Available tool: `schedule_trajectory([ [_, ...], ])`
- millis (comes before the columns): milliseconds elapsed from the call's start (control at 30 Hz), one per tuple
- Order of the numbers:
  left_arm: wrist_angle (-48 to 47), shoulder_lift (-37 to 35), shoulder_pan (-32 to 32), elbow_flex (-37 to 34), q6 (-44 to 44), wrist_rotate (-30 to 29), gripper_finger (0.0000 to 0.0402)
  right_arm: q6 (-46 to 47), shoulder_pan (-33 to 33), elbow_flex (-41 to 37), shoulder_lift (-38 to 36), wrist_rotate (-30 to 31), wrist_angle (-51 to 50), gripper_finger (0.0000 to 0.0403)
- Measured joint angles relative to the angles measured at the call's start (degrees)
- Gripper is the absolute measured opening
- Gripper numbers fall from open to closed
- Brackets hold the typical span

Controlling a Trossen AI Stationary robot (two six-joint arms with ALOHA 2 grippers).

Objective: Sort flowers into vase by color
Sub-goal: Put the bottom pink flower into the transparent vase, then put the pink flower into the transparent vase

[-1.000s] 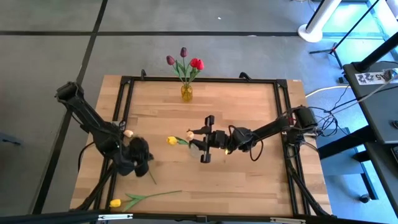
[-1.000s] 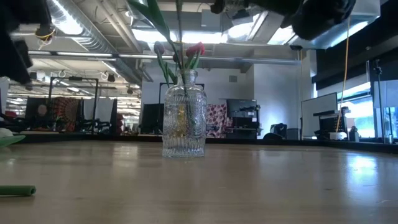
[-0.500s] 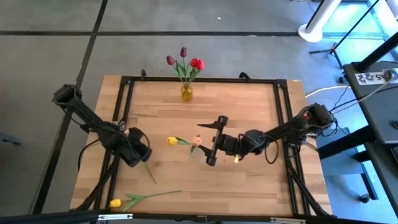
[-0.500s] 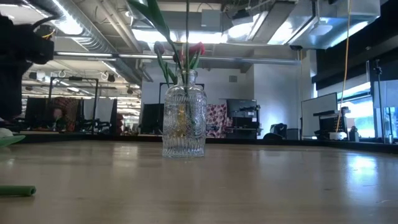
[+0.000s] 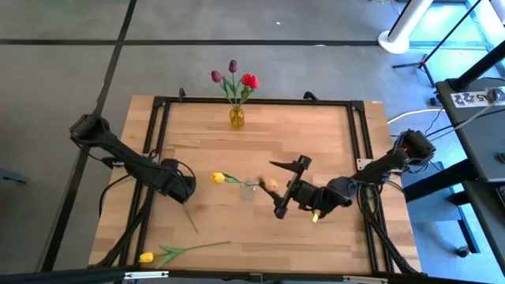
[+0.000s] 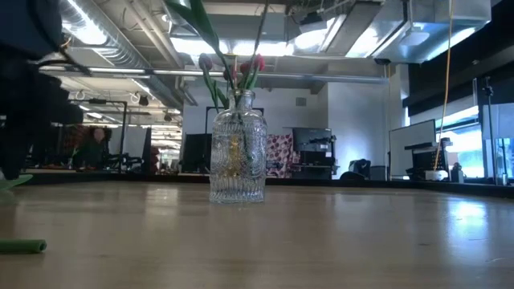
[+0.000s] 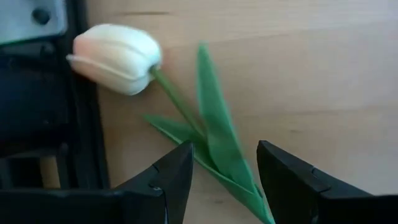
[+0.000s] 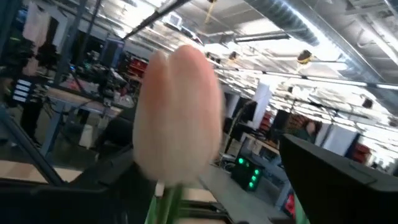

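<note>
A glass vase point(image 5: 236, 117) at the table's far edge holds purple and red flowers point(image 5: 233, 76); the low view shows this vase point(image 6: 238, 152) too. My left gripper point(image 7: 225, 180) is open over a pale peach tulip point(image 7: 118, 57) lying on the table beside the black frame; its leaf point(image 7: 224, 146) runs between the fingers. My right gripper point(image 5: 286, 188), right of the table's middle, is open, with a second peach tulip's head point(image 8: 179, 118) between its fingers, clear of the table. A yellow tulip point(image 5: 218, 178) leans in a clear glass vase mid-table. Another yellow tulip point(image 5: 146, 257) lies near the front edge. My right gripper's fingers point(image 8: 339, 180) stand wide on either side of the peach tulip's head, whose stem point(image 8: 166, 200) runs down out of the picture. Whether a finger touches the tulip, I cannot tell.
A black frame point(image 5: 155, 134) runs around the wooden table top. The front yellow tulip's long stem point(image 5: 201, 247) lies across the table's near left part. A green stem end point(image 6: 20, 246) shows close by in the low view. A person sits in the room behind.
My right gripper has gone toward the table's right and near edges, and the peach tulip's head has gone along between its fingers. My left gripper has shifted a little toward the far edge, near the frame's left rail.
</note>
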Motion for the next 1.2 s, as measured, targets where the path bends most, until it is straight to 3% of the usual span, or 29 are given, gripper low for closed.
schedule_trajectory([
  [400, 4.0, 3.4, -1.2, -4.6, -15.8, -2.5, 0.0172, 0.2, 5.8, -10.8, -8.3, 12.6, 0.5, 0.0324],
  [733, 3.1, 3.7, -0.1, -5.3, -16.8, -10.1, 0.0168, 0.1, 5.8, -11.3, -8.6, 12.7, 0.2, 0.0324],
  [867, 4.2, 3.7, 0.1, -5.3, -14.2, -14.8, 0.0133, 0.1, 5.8, -10.7, -8.6, 11.7, 0.2, 0.0324],
  [1067, 6.8, 3.5, 0.6, -4.3, -4.7, -20.2, 0.0022, 0.4, 6.1, -8.3, -9.4, 16.5, -3.8, 0.0324],
  [1200, 3.9, 1.3, 0.6, -1.0, -1.4, -29.7, 0.0009, 4.6, 6.6, -6.8, -11.4, 18.1, -11.6, 0.0324],
])
